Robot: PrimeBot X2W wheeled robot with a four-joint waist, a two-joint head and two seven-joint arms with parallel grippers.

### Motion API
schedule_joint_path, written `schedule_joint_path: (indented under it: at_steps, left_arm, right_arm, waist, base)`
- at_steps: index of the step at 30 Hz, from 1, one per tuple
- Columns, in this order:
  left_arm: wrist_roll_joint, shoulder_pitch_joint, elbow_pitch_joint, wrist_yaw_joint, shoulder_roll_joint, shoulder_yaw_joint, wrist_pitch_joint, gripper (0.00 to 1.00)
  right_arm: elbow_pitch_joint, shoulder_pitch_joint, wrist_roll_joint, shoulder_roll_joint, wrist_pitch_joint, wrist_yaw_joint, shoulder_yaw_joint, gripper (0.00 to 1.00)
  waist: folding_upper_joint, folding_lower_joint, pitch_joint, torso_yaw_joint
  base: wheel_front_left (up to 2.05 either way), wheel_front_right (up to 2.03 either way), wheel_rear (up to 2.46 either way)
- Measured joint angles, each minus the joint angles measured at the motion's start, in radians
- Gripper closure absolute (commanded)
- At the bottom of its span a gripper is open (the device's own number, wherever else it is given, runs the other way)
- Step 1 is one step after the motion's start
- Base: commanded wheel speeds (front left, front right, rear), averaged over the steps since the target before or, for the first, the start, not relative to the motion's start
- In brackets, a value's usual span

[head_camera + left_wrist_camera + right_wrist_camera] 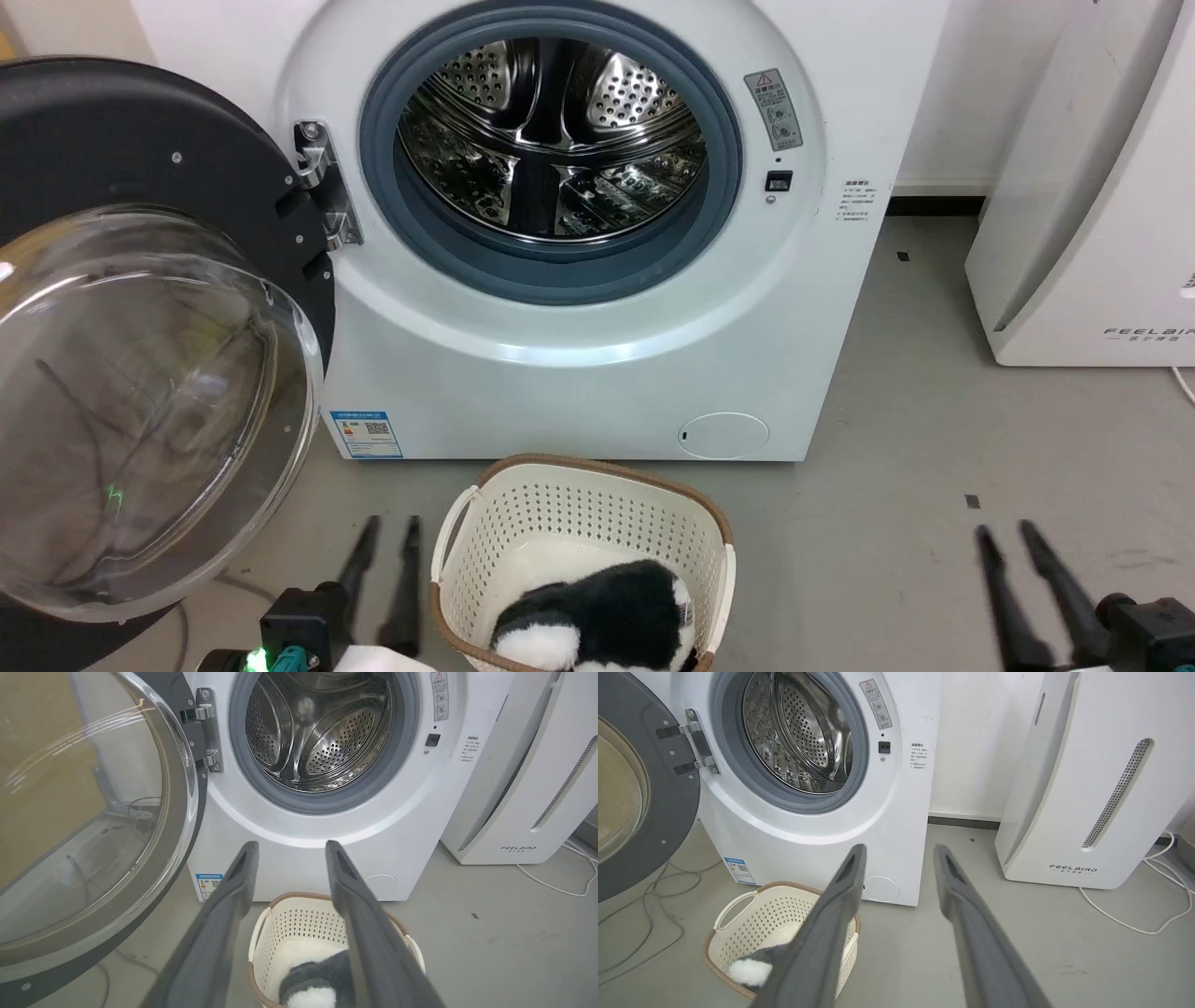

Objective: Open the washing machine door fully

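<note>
The washing machine door (140, 168) stands swung wide to the left on its steel hinge (322, 182), its matte black inner face and bulging clear glass bowl (131, 401) turned toward me. The same door (93, 812) sits at the left of the left wrist view, and the door (640, 807) also runs off the left edge of the right wrist view. The steel drum (551, 140) lies exposed inside its grey rubber ring. My left gripper (389, 534) is open well above the floor, just right of the glass bowl, touching nothing. My right gripper (1005, 537) is open at the lower right, away from the machine.
A cream laundry basket (523, 518) holding a black-and-white plush toy (597, 621) stands on the floor before the machine, between my grippers. A white air purifier (1092, 187) stands at the right with a cable (1134, 914) on the floor. Grey cables (649, 896) lie under the door.
</note>
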Motion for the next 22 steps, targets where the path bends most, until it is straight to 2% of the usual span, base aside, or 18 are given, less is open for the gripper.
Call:
schedule_joint_path:
  at_steps: [22]
  left_arm:
    - [0.021, 0.000, -0.015, -0.002, -0.007, 0.016, 0.026, 1.00]
  right_arm:
    - [0.026, -0.016, -0.004, 0.000, 0.001, 0.000, 0.013, 1.00]
  waist:
    - [0.0000, 0.0000, 0.004, -0.002]
  base:
    - [0.00, 0.00, 0.00]
